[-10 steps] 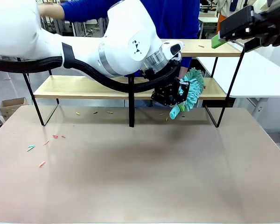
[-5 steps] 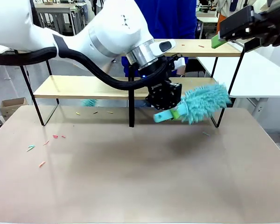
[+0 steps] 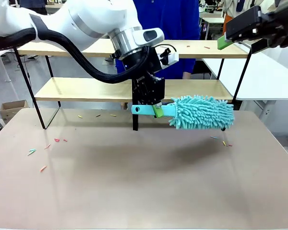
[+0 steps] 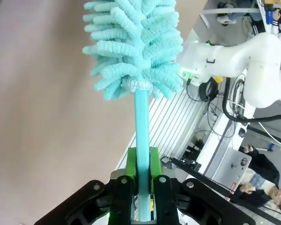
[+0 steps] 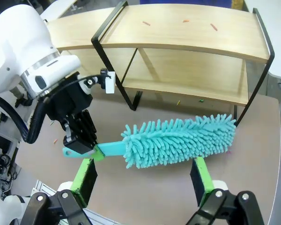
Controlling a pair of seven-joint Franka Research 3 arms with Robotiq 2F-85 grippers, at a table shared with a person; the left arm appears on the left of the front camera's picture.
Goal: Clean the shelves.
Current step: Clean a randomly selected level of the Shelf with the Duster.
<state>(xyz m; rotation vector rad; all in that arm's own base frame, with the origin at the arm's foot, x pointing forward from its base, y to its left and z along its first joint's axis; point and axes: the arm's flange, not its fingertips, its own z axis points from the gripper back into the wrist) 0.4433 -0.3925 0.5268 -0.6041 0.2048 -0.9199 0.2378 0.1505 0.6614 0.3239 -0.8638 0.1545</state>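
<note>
Grey-brown bench (image 3: 134, 191), scraps (image 3: 43, 168) scattered; shelves (image 3: 86, 89) along far edge. Clamped in left pincer (image 3: 156, 110): duster (image 3: 201, 112) handle. Long axis parallel to boards, head toward robot's right, just below lower board front. Jaws of right pincer (image 5: 143, 164) apart, empty.

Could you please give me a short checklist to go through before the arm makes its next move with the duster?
1. Grip: left gripper shut on the duster by its handle: ok.
2. Head free: the duster's head hangs above the tabletop, before the lower shelf at its right end; whether it touches the black frame: cannot tell.
3. Top shelf clean: orange scraps lie on it: not ok.
4. Right gripper out of the way: open, raised, apart from the duster: ok.
5. Person clear: stands behind the shelves; where the hands are: cannot tell.
</note>
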